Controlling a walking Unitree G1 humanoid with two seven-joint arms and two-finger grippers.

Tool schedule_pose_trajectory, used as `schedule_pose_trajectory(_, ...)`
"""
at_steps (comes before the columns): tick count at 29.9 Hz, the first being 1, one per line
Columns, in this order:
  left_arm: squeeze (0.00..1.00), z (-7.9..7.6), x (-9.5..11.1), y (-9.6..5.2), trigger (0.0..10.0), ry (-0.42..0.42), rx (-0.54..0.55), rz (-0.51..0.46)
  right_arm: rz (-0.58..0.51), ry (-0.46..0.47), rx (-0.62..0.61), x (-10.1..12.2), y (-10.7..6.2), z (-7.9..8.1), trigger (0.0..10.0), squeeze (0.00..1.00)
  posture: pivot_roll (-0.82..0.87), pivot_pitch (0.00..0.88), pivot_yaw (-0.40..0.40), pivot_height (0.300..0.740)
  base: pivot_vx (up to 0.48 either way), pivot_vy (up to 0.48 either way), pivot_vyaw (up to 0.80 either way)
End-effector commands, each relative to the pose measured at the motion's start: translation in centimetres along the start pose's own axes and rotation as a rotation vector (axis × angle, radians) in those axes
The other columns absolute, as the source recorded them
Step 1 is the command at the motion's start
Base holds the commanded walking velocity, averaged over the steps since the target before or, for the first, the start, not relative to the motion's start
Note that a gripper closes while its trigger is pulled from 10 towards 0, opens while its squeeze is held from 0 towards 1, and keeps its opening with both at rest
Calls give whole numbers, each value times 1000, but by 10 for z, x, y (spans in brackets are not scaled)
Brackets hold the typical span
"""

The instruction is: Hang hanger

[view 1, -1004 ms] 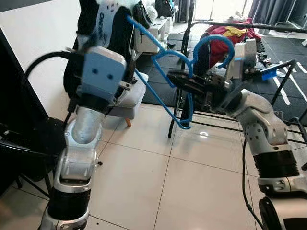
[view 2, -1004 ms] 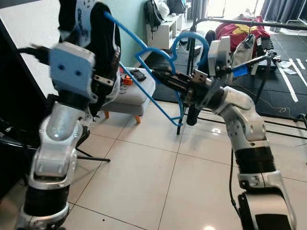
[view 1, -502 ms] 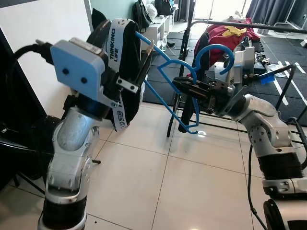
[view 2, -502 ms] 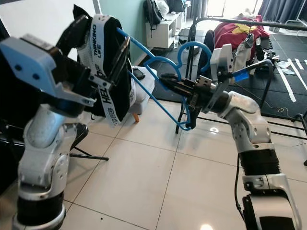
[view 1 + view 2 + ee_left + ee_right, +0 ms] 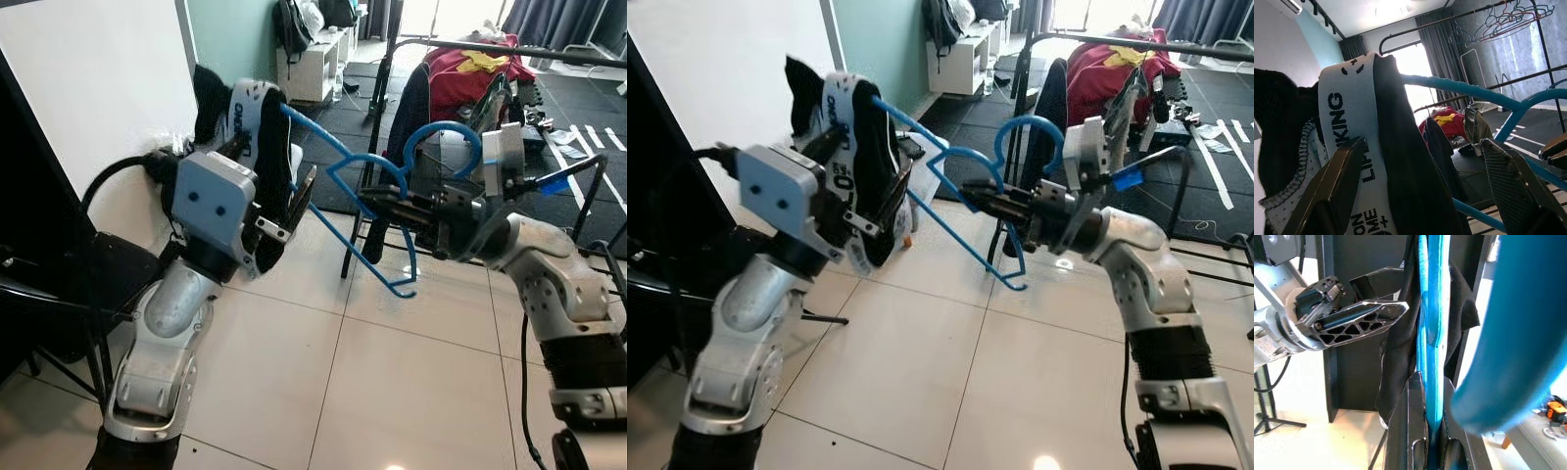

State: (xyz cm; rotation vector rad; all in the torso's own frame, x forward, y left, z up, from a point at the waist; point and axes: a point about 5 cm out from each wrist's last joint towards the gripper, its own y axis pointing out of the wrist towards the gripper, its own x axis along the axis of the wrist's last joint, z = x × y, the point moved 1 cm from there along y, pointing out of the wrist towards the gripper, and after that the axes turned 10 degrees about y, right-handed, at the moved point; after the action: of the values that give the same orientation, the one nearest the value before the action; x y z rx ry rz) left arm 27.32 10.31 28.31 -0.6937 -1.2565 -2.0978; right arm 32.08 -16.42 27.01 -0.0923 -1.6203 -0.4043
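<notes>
Blue hanger held up between 2 grippers, in front of a black clothes rack (image 5: 470,47).

The black-and-white garment (image 5: 257,166) drapes the hanger (image 5: 343,176)'s left end. The left gripper (image 5: 279,211) has its fingers spread around the garment. The right gripper (image 5: 377,203) is clamped on the hanger's frame below the hook.

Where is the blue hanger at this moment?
The blue hanger is held in mid-air in front of the robot, above the tiled floor. The right gripper clamps it near its hook, and its far arm carries the black garment by the left gripper.
</notes>
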Motion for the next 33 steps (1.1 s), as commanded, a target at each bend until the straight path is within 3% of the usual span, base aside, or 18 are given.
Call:
schedule_pose_trajectory(1, 0, 1, -3, -3, 10000, 17, -1, 12, -8, -10, 25, 5, 1, 4, 10000, 0, -51, 52, 0, 740, 0, 0, 0)
schedule_pose_trajectory(9, 0, 12, -3, -4, 10000, 50, 47, 21, -2, -1, 21, 3, -2, 4, 10000, 0, -46, 55, -2, 740, 0, 0, 0)
schedule_pose_trajectory(14, 0, 22, 5, -8, 10000, 65, 87, -6, 18, 31, -5, -4, -12, 3, 10000, 0, -41, 60, -5, 740, 0, 0, 0)
schedule_pose_trajectory(22, 0, 22, 5, -18, 10000, 45, 87, -2, 35, 64, -27, -10, -25, 4, 10000, 0, -44, 64, -2, 740, 0, 0, 0)
schedule_pose_trajectory(33, 0, 14, 0, -24, 10000, 22, 51, 26, 36, 64, -31, -9, -26, 3, 10000, 0, -47, 62, -1, 740, 0, 0, 0)
